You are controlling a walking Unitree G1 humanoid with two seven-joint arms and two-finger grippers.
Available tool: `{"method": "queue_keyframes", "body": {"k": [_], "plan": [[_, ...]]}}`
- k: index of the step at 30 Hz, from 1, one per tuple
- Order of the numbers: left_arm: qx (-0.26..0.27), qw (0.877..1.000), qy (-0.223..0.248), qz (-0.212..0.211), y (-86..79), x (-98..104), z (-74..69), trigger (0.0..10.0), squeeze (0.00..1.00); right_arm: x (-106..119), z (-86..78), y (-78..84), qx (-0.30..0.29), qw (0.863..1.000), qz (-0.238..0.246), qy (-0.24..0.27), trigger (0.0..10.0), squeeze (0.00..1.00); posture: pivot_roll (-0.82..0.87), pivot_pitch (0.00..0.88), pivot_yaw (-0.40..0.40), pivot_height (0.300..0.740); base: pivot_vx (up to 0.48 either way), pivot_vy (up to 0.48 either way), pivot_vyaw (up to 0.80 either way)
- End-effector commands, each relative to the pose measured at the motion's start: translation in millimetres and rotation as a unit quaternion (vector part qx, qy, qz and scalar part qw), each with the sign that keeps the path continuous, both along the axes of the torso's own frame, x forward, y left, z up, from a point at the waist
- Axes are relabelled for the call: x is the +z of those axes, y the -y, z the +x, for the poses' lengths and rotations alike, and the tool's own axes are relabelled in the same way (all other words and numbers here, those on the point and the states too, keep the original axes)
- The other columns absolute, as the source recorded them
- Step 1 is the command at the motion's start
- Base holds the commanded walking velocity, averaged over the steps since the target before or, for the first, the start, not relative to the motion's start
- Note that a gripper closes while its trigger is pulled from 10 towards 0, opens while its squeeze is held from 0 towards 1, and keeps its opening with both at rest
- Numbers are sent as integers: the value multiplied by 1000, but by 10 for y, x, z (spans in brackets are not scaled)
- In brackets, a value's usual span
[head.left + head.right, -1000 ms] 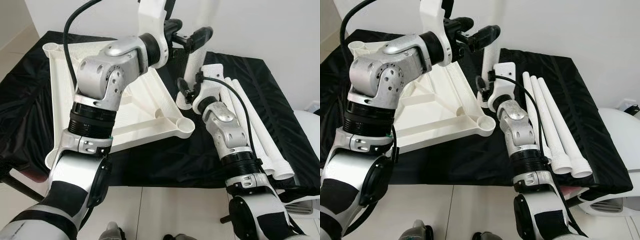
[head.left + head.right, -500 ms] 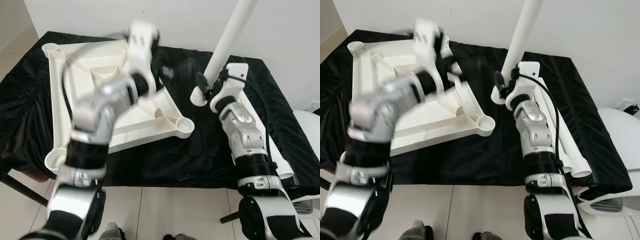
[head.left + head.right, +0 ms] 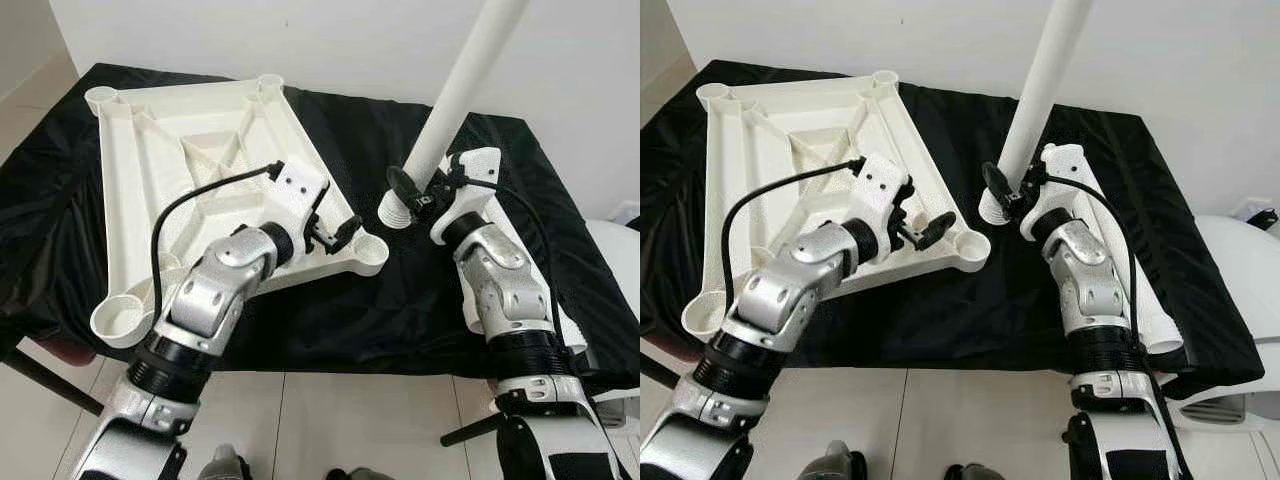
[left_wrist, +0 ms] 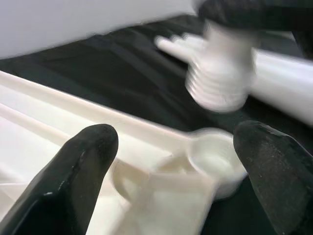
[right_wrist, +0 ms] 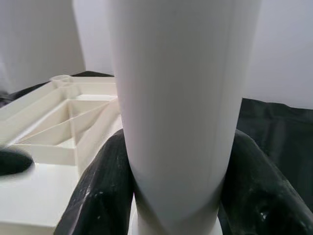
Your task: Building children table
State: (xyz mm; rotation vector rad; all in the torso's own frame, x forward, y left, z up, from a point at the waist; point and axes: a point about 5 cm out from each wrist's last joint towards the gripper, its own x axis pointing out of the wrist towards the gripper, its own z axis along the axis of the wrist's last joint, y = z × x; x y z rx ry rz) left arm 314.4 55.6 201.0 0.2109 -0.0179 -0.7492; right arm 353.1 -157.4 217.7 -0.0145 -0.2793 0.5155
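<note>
Left side of the frame, on a black cloth (image 3: 330,320): white table top (image 3: 180,170), upside down, ribbed, a round socket (image 3: 368,252) at its near corner. Left gripper (image 3: 333,232): fingers spread wide, holding nothing, just over that corner. Right of centre: right gripper (image 3: 412,192), clamped around a white table leg (image 3: 455,95) near its threaded end, leg tilted up toward the upper right. Far right: more legs (image 3: 1155,320) lying on the cloth.
</note>
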Motion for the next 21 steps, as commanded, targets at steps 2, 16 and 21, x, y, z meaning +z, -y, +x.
{"method": "queue_keyframes", "body": {"k": [2, 16, 21], "plan": [[-74, 997, -17, 22, 106, -143, -104, 10000, 0, 43, -15, 16, 18, 1000, 1, 14, 10000, 0, 4, 86, -64, 740, 0, 0, 0], [-126, 978, -11, 166, 179, -683, -169, 10000, 0, 80, -160, 66, 80, 996, 14, 23, 10000, 0, -17, 85, -63, 740, 0, 0, 0], [-120, 978, -7, 169, 162, -696, -101, 10000, 0, 56, -200, 116, 79, 997, 12, 21, 10000, 0, -28, 86, -58, 740, 0, 0, 0]]}}
